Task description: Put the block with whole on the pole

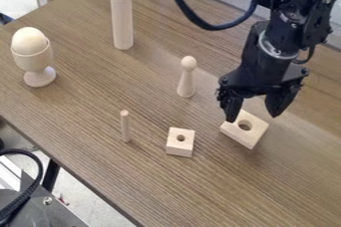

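Dark equipment with a black cable lay nearest us, at seven o'clock. At eight stood a slim dowel (125,129), which we took for the pole, its top bare. Near it, at six, sat the small holed block (178,148) on the worktop (226,186). At four we had the larger holed block (256,132), lying flat, with the gripper (252,115) above it, jaws spread and nothing clamped. We judged the grasp to be the step in hand: next came lining up across that block, lowering, closing, then lifting it towards eight.
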Action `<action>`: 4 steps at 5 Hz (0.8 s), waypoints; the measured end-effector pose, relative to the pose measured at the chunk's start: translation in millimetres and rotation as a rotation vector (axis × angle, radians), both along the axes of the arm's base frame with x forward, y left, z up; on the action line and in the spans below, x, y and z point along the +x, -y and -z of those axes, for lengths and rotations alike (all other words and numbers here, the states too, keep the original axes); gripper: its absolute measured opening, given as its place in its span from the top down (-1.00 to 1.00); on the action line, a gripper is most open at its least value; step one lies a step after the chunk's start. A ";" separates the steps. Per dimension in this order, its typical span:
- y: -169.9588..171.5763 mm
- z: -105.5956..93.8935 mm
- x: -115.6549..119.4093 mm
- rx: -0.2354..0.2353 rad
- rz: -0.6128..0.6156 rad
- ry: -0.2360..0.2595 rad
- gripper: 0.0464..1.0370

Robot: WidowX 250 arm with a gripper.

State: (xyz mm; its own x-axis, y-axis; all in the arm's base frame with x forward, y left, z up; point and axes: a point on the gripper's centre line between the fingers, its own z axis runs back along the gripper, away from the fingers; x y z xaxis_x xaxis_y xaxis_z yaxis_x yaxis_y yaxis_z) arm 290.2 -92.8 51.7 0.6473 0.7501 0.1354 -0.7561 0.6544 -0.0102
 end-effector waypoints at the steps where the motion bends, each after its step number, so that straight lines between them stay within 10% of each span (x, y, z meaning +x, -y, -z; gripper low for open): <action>1: -0.9 8.9 -4.2 0.011 0.002 -0.031 -0.92; 4: -6.2 13.6 -7.8 0.024 -0.242 0.000 -0.92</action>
